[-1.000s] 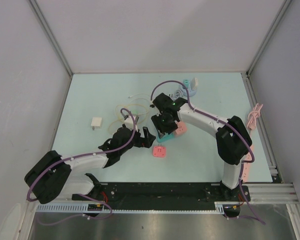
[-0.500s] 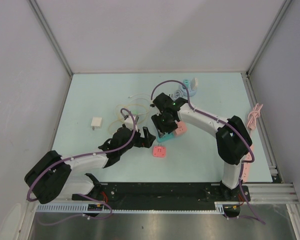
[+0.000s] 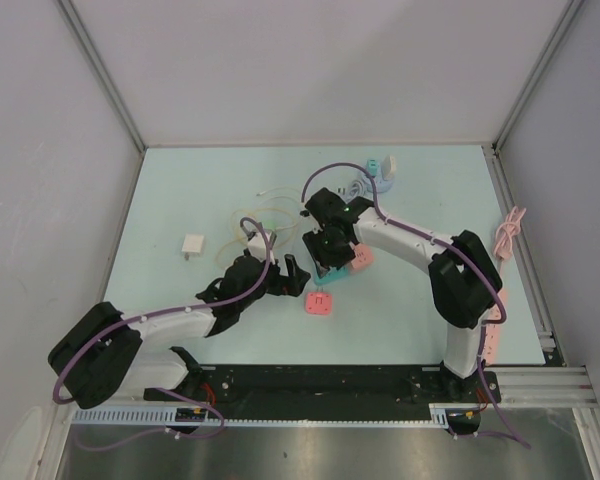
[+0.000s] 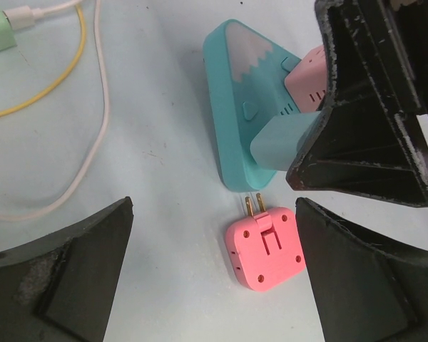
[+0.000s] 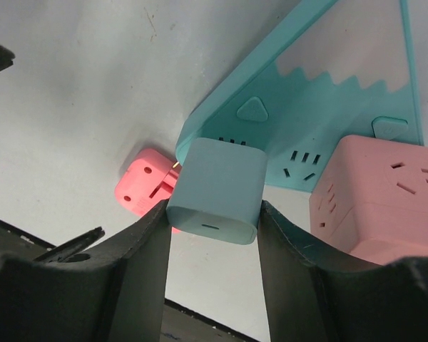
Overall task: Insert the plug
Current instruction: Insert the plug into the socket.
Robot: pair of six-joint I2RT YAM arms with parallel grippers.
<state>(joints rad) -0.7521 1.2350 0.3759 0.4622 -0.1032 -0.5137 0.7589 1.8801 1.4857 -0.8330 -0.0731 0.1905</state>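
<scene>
Your right gripper (image 5: 215, 221) grips the pale teal cube-shaped plastic plug (image 5: 217, 187) over the near corner of the teal triangular plastic power strip (image 5: 321, 85).
Your left gripper (image 4: 214, 228) hangs wide open above the pink square plastic adapter (image 4: 265, 247), which lies just near of that strip.

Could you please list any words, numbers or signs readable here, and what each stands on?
No words or numbers are readable anywhere.
Only signs: raised triangles on the teal triangular plastic socket block.
The pale blue cube plug in the right hand bears no print.
</scene>
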